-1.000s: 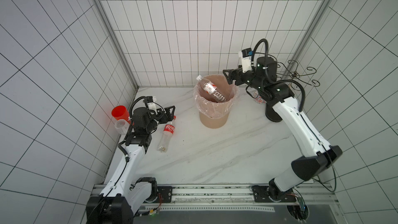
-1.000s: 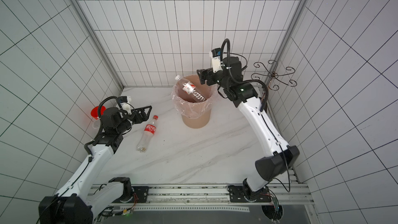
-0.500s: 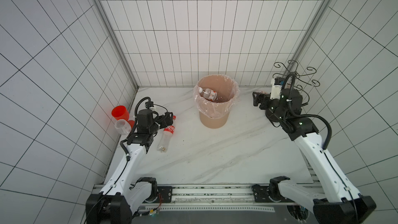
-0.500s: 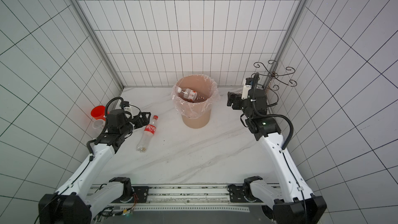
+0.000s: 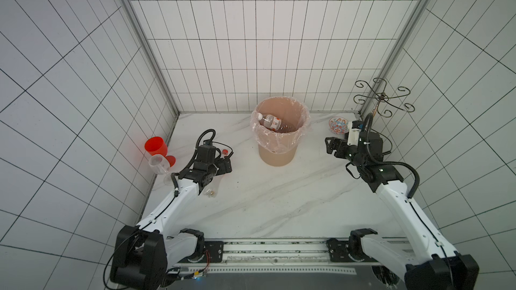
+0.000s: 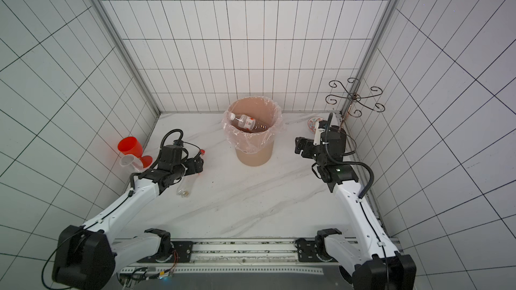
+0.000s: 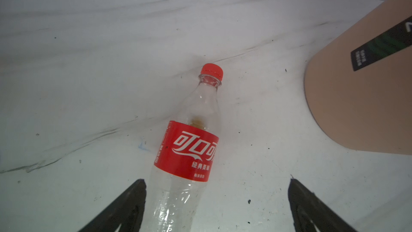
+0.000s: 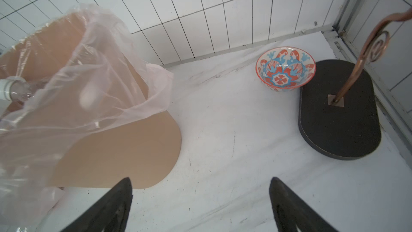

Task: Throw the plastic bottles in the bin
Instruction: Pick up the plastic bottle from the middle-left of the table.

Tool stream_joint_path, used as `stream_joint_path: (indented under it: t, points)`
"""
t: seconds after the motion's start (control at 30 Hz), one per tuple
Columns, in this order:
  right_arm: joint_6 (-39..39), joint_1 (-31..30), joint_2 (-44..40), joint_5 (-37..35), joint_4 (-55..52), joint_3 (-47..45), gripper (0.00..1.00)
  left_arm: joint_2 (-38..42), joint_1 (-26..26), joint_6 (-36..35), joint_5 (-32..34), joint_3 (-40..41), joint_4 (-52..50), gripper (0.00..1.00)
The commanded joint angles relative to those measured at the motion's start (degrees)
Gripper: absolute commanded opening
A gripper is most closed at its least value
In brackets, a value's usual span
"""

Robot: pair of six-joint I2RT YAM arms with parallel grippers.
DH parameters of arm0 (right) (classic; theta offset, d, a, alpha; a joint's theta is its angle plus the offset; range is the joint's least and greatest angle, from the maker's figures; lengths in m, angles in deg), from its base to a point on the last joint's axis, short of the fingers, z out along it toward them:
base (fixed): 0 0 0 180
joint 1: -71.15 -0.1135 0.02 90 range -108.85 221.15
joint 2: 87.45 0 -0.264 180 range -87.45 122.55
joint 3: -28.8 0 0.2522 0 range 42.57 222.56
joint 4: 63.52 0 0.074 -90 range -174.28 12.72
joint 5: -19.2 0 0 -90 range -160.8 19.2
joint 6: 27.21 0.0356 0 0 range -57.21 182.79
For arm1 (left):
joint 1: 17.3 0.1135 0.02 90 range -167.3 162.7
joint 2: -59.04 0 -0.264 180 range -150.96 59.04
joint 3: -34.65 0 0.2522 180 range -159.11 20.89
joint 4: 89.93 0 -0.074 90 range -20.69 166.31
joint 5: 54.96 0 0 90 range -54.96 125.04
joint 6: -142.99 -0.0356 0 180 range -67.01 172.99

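One red-label cola bottle (image 7: pixel 187 150), white Chinese script, btwn spread left fingers (image 7: pixel 124 206); right fingers (image 8: pixel 107 206) spread.

Both top views hang high over the 6 o'clock edge of the table (image 5: pixel 279 213) and look steeply down toward 12 o'clock, far enough back to take in both arms and the bin (image 5: pixel 279 152) (image 6: pixel 252 154) near 12. The left wrist camera sits low and close near 9 o'clock, facing roughly 1 o'clock along the cola bottle (image 7: pixel 185 152), with the bin's foot (image 7: pixel 356 108) at its edge. The right wrist camera, near 3 o'clock and a little higher, faces about 11, catching the bin (image 8: pixel 111 148), the bowl (image 8: pixel 285 70) and the stand base (image 8: pixel 338 119); all four views share the bin.
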Motion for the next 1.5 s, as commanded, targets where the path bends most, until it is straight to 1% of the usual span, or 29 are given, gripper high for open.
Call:
stream_joint_path:
  t: [0.0,0.07,0.2,0.33,0.43,0.53,0.7,0.8,1.0,1.1,1.3,1.37,1.47]
  points:
    - [1.09,2.14,-1.00,2.82,1.96,-4.74,0.95,0.12,-1.21,-0.29,7.65,0.29,-0.86,0.97]
    - [0.95,2.97,-0.71,3.88,2.23,-5.16,0.95,0.23,-2.24,-0.76,10.35,0.21,-0.74,0.97]
    - [1.57,3.51,-0.02,5.52,3.55,-5.62,0.95,-2.41,-2.26,-0.61,10.87,0.26,-1.07,0.97]
    - [1.62,3.64,0.40,5.79,4.27,-5.83,0.95,-5.46,-2.90,1.09,11.56,0.89,0.26,0.97]
    - [1.66,3.74,0.60,5.95,4.49,-6.04,0.95,-5.81,-3.06,1.63,13.81,1.09,2.09,0.97]
    - [1.70,3.78,0.52,6.22,4.44,-6.04,0.95,-8.03,-2.88,2.01,14.95,0.08,1.89,0.97]
    - [1.81,3.97,0.22,6.31,4.54,-6.25,0.95,-13.38,-2.73,2.23,11.74,-1.98,1.09,0.97]
    - [1.82,4.07,-0.08,6.32,4.52,-6.42,0.94,-15.14,-2.48,1.97,9.68,-2.38,1.55,0.96]
    - [1.88,4.50,-0.18,6.61,4.48,-6.44,0.93,-19.96,-0.05,2.54,5.60,-3.81,0.67,0.94]
    - [1.87,4.55,0.01,6.67,4.53,-6.52,0.91,-21.12,-0.01,2.53,4.45,-4.01,1.02,0.88]
    - [1.86,4.70,0.12,7.10,4.61,-6.52,0.90,-21.07,0.28,2.54,3.08,-3.63,1.81,0.71]
    - [1.88,4.70,0.17,7.19,4.60,-6.50,0.89,-19.42,0.23,2.19,2.86,-3.72,1.83,0.66]
    - [1.79,4.66,0.16,7.32,4.52,-6.21,0.89,-12.99,-0.14,1.24,3.49,-3.74,2.24,0.64]
